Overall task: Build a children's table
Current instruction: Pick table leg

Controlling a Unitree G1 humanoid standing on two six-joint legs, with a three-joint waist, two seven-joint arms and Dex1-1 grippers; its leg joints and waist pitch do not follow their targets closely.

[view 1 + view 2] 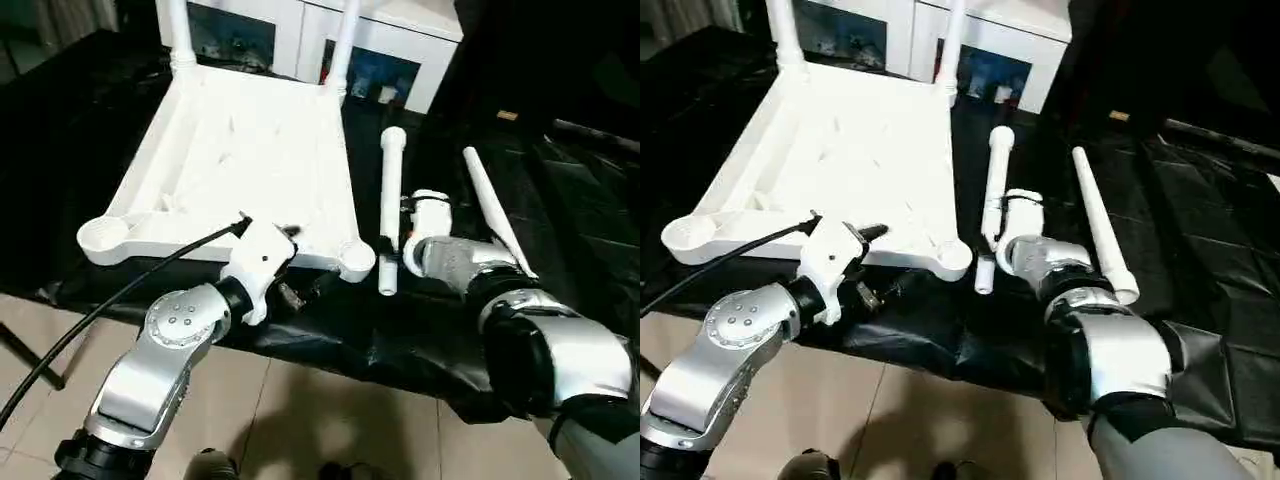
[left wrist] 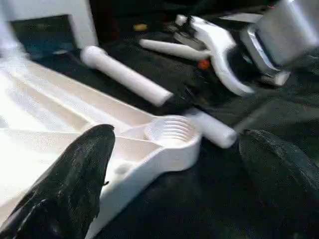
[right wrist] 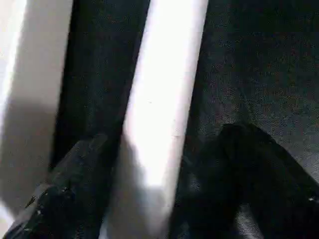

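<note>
While the left gripper (image 2: 174, 164) is hovering open by the upturned children's table (image 1: 240, 150), the right gripper (image 3: 164, 184) is straddling a loose leg (image 1: 391, 200), fingers apart.

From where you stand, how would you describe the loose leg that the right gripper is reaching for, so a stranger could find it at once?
Find the upside-down white tabletop on the black-covered work table. Two loose legs lie to its right. It is the nearer leg, right beside the tabletop's corner socket, with the right gripper astride it; the other leg lies farther right, at a slant.
</note>
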